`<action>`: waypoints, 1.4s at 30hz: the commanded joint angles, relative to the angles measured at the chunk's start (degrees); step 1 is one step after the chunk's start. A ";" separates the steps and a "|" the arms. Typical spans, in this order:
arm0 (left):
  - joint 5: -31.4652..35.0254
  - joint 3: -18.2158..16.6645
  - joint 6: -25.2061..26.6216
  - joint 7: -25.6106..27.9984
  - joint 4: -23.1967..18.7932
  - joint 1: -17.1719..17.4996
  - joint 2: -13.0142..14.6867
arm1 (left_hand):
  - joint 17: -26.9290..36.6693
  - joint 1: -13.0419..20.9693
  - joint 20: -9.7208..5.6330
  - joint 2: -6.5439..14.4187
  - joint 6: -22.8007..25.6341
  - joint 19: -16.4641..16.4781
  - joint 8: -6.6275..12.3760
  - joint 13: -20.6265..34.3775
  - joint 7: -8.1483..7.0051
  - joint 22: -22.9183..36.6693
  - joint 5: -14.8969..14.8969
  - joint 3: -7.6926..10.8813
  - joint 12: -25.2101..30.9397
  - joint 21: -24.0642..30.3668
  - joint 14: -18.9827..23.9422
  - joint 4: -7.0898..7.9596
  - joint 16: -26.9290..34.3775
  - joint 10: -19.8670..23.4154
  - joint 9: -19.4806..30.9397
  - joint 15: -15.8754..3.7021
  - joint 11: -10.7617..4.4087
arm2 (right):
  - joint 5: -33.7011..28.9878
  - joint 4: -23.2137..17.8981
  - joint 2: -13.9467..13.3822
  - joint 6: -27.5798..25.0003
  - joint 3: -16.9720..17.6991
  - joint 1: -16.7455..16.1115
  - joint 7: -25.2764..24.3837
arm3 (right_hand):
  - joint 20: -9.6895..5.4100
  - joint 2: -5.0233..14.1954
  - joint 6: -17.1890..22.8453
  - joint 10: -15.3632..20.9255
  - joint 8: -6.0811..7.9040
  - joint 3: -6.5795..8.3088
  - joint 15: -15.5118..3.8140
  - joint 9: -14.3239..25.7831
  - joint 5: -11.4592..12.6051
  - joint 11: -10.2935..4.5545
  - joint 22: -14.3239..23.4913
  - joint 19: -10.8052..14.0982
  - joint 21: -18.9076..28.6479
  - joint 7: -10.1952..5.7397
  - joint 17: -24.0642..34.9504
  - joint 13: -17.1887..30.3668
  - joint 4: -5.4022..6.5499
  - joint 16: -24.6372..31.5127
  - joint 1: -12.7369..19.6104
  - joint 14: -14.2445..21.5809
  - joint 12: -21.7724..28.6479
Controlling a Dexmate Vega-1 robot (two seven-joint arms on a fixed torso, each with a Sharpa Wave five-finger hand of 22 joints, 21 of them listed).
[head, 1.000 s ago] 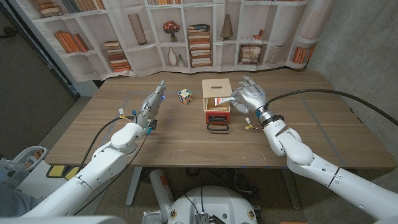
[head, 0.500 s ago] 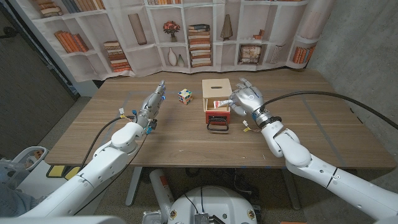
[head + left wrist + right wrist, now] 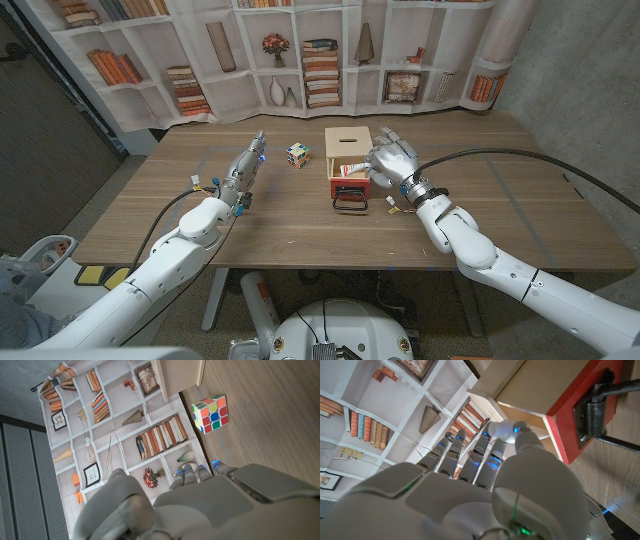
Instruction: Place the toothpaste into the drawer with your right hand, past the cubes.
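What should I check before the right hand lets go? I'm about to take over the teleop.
1. Drawer pulled open: ok.
2. Toothpaste over the open drawer: ok, it lies across the opening.
3. Right hand grips the toothpaste: ok, the fingers hold its end.
4. Cube out of the way: ok, it stands apart, left of the box.
5. Left hand away from the drawer: ok, and it holds nothing.
6. Toothpaste fully inside: not ok, part lies above the drawer's rim.
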 commanded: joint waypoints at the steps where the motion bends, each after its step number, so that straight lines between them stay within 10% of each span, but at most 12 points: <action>1: -0.31 -0.35 -0.68 0.13 0.29 0.86 -0.09 | 0.12 -0.01 0.59 0.53 0.22 -4.93 0.04 0.19 0.08 0.17 -0.13 -0.54 -0.09 0.09 -1.20 0.17 0.14 -0.19 0.19 0.09 -0.17 | -0.93 0.93 0.72 1.10 -0.75 1.17 0.84 | 0.00 -0.17 0.01 0.33 -0.23 0.17 -3.15 0.11 -0.12 0.04 0.10 0.52 0.21 0.06 0.15 0.25 0.06 -0.10 0.52 0.28 -0.41; 11: -0.45 -0.02 -0.27 -0.26 0.94 0.43 -0.13 | 0.12 0.03 0.63 0.57 0.24 -4.97 0.05 0.19 0.08 0.16 -0.15 -0.67 -0.06 0.10 -1.21 0.16 0.14 -0.15 0.19 0.09 -0.16 | -1.44 1.23 1.07 0.87 -1.05 1.39 1.01 | 1.12 -0.57 -7.86 -5.96 -3.30 0.05 -2.24 0.07 -0.50 0.16 0.15 0.13 -0.08 0.11 0.33 0.22 0.43 -0.71 -0.18 -0.98 -2.60; 42: -0.08 1.16 0.35 -0.63 2.07 -1.66 -0.79 | 0.12 0.16 0.64 0.73 0.25 -5.07 0.05 0.19 0.07 0.16 -0.19 -0.95 -0.06 0.13 -1.21 0.14 0.15 -0.16 0.19 0.09 -0.22 | 1.09 -0.82 0.38 0.95 0.72 -0.17 -0.69 | 4.06 -2.39 -24.56 -13.76 -4.14 -0.92 -0.91 0.21 -0.14 0.54 0.25 0.07 0.01 0.48 0.46 0.45 1.24 -0.98 -3.01 -4.05 -2.28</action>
